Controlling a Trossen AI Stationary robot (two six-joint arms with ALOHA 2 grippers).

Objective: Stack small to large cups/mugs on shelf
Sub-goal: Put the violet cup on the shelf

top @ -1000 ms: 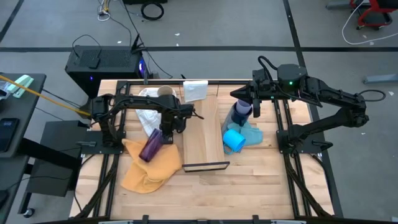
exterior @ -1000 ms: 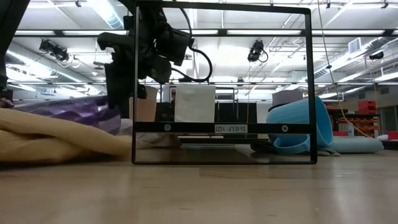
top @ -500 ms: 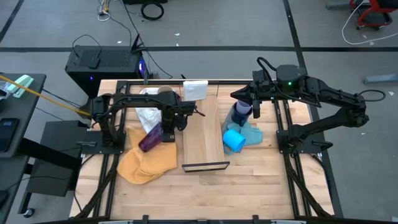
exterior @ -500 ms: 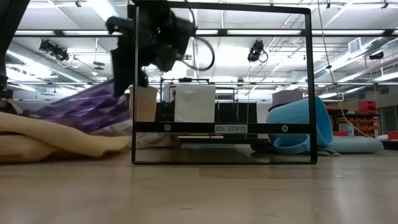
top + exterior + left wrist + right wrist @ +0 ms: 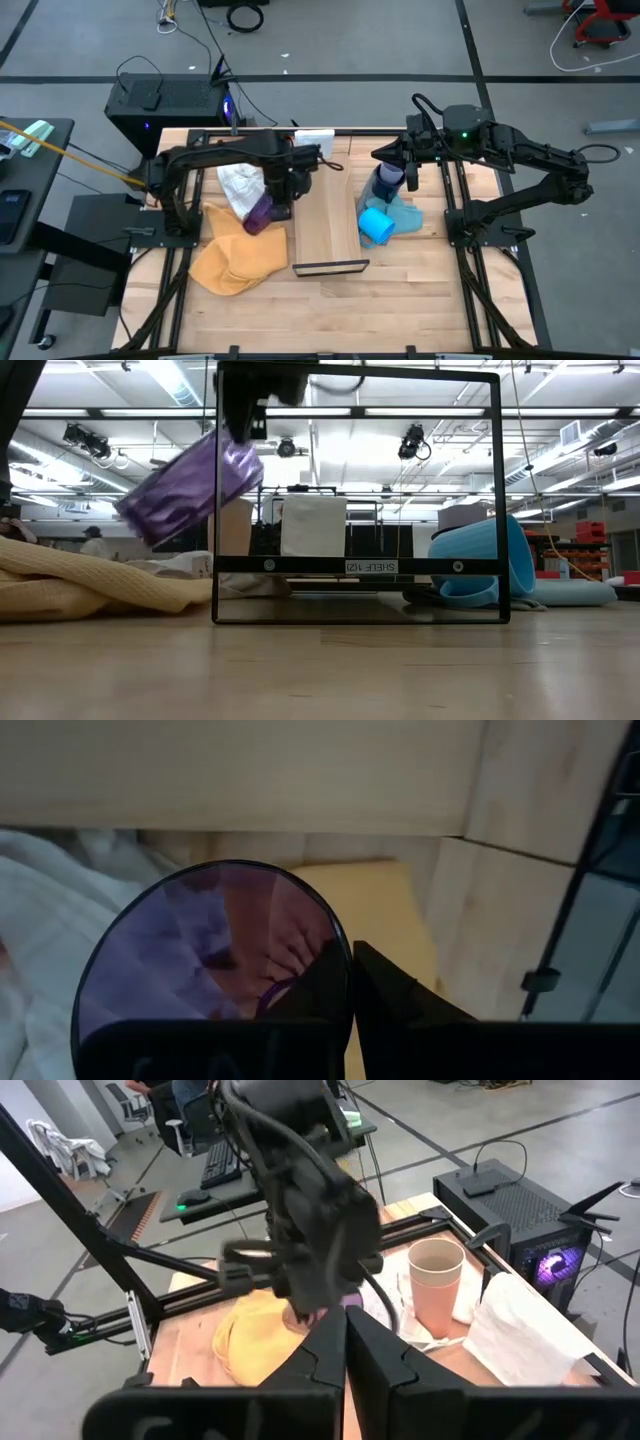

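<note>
Left gripper (image 5: 350,982) pinches rim of translucent purple faceted tumbler (image 5: 259,212), tilted above yellow cloth (image 5: 235,262) for carry toward long light wooden shelf plank (image 5: 326,215); right gripper (image 5: 345,1342) closed, empty, waiting above lavender cup (image 5: 388,178)

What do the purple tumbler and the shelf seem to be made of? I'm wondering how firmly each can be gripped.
The purple tumbler, held by the left gripper, looks like translucent faceted plastic, since light passes through its wall. The shelf looks like pale matte wood with visible grain, with a thin black end frame, probably metal.
</note>
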